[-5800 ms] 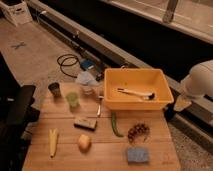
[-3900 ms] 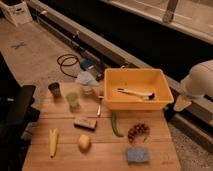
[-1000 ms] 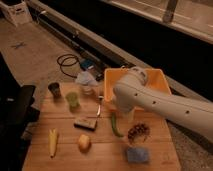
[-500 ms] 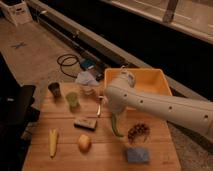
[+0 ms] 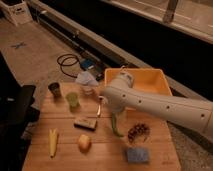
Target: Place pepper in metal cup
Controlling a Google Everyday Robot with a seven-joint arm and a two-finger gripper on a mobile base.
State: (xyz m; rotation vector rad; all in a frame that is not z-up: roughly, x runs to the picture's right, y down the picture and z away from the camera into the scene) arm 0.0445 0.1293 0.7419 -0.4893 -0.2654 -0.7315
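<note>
1. Your arm (image 5: 165, 107) reached in from the right edge of the frame across the desk (image 5: 65, 161). Its pincer (image 5: 101, 108) hung near the centre of the frame, well above the wood and just left of the pepper's upper end.
2. The pincer stood open with nothing in it.
3. The pepper (image 5: 116, 128) lay flat on the desk just below the centre of the frame. Its lower tip pointed toward the bottom edge and its upper end was hidden behind the arm. It lay between the brown block (image 5: 85, 123) on the left and the dark cluster (image 5: 138, 131) on the right, touching neither as far as I could tell.
4. The metal cup (image 5: 55, 90) stood upright left of centre, near the desk's far left corner. The green cup (image 5: 73, 100) stood just beside it, on the side nearer the pincer. The metal cup was well apart from the pepper.
5. By my reading, no part of the task was done. You were at the approach, with the pincer still well above the pepper and not around it.
6. You had yet to line the pincer up over the pepper, close on it, lift it, carry it toward the upper left and release it into the metal cup.
7. The carry would probably pass over or beside the green cup, so you needed to pick the right cup. The pepper looked long for the metal cup and would likely have to go in end first.
</note>
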